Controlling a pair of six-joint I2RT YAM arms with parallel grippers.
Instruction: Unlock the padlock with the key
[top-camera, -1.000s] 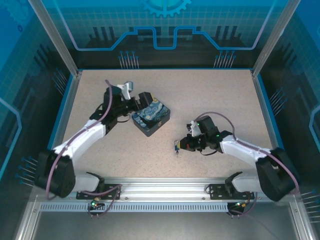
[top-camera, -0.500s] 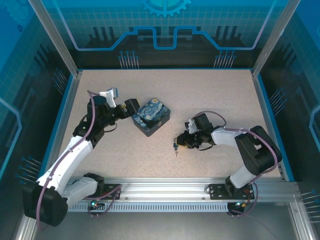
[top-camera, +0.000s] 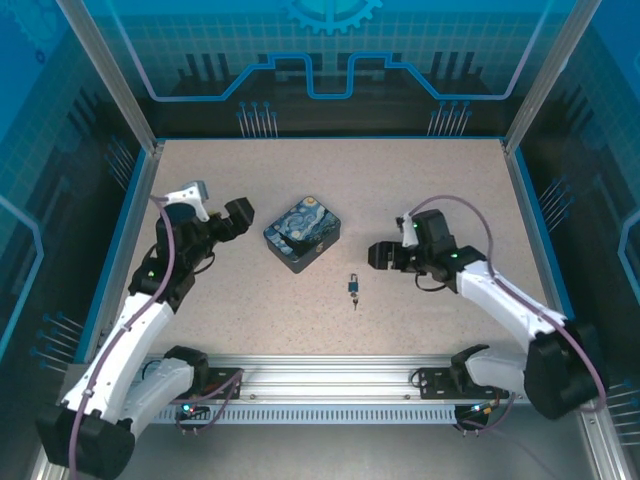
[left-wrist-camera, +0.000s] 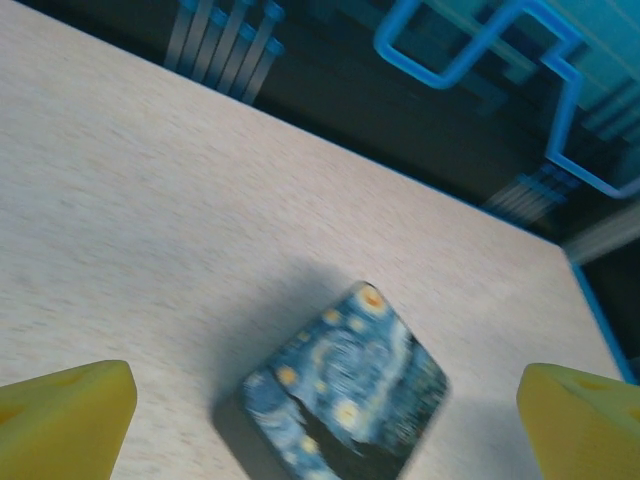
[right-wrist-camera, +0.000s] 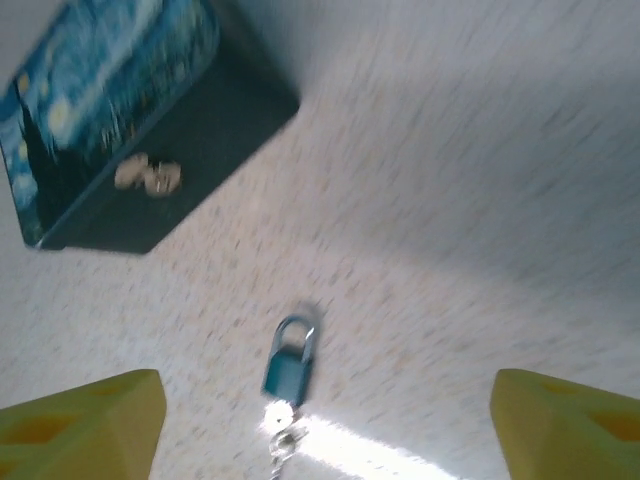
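The tiny blue padlock (top-camera: 354, 288) lies flat on the table, its silvery shackle pointing away from the arms. In the right wrist view the padlock (right-wrist-camera: 288, 362) is blurred, and the small shiny key (right-wrist-camera: 281, 428) sits right against its bottom end. Whether the shackle is sprung I cannot tell. My right gripper (top-camera: 379, 256) hangs open up and to the right of the padlock; its yellow fingertips (right-wrist-camera: 82, 422) stand wide apart with nothing between them. My left gripper (top-camera: 241, 213) is open, left of the tin and apart from it.
A dark-blue tin with a starry-night painting (top-camera: 302, 235) stands left of the padlock, also in the left wrist view (left-wrist-camera: 345, 398) and the right wrist view (right-wrist-camera: 110, 120). A blue raised rim (top-camera: 330, 138) borders the table.
The right gripper opened and drew back up and right. The left gripper pulled leftward away from the tin. Padlock and key stay on the table.
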